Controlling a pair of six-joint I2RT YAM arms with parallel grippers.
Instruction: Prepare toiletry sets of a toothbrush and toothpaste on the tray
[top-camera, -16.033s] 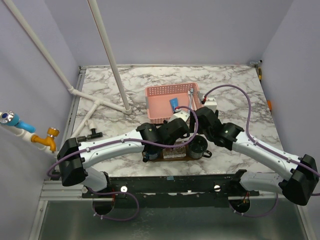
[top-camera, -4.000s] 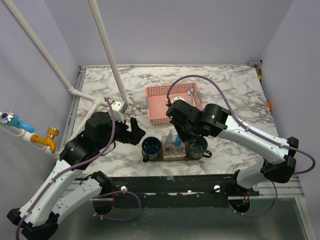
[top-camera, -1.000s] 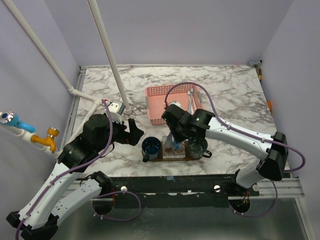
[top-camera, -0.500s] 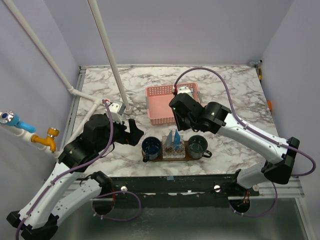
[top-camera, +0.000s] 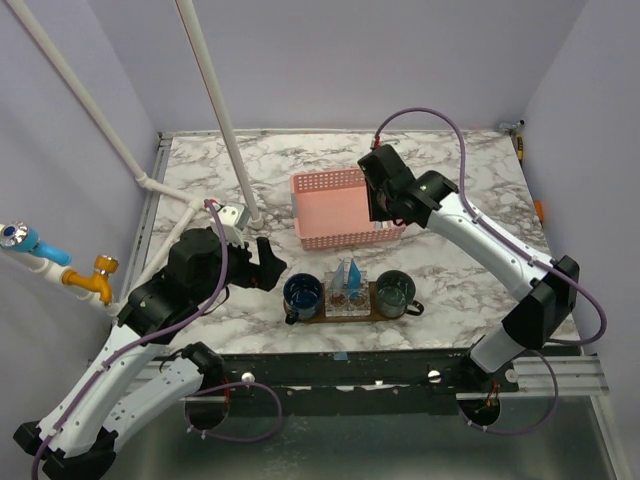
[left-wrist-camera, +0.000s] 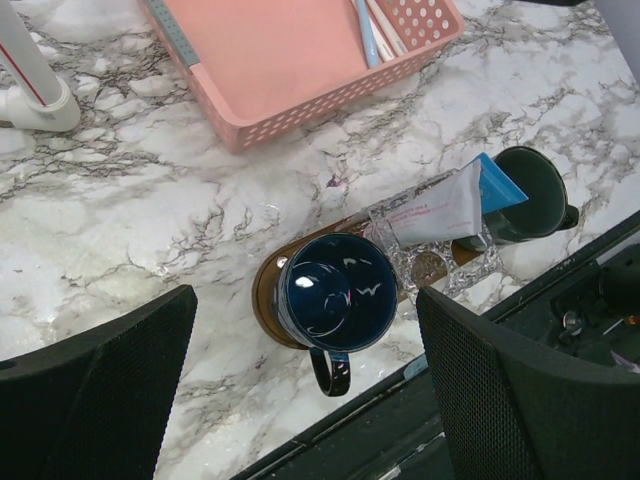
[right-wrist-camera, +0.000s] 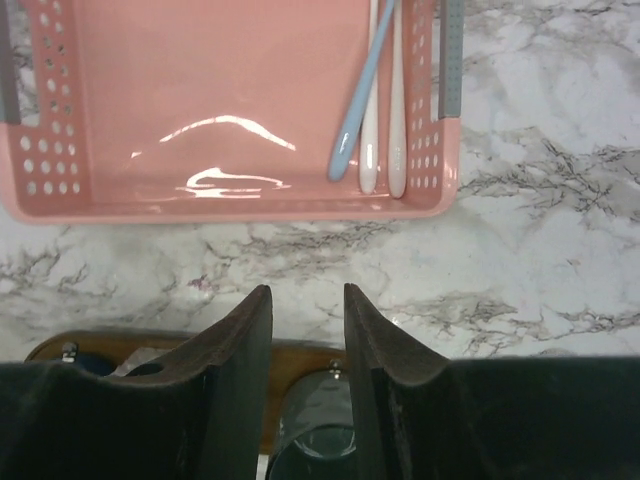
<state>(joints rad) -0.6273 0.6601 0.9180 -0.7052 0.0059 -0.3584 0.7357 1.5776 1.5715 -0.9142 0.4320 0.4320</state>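
Risk at the basket: three slim plastic toothbrushes (right-wrist-camera: 372, 100), one pale blue and two white, lie packed against the end wall of the pink perforated plastic basket (right-wrist-camera: 200, 205). A narrow pinch could take two at once or snag the wall.
Risk at the tray: a carried brush could topple the flat toothpaste tube (left-wrist-camera: 450, 205) leaning by the dark blue-green cups (left-wrist-camera: 335, 295).
Right fingers (right-wrist-camera: 235, 380): slightly parted, grasping nothing.
Toothbrushes to right fingers: ahead of the tips, toward the right-hand finger, well apart, none between them.
Left fingers (left-wrist-camera: 100, 380): spread wide, empty, above the left end of the tray.
Tray: the dark brown wooden oval tray (top-camera: 320, 316) sits at the bench's near edge, the basket behind it.
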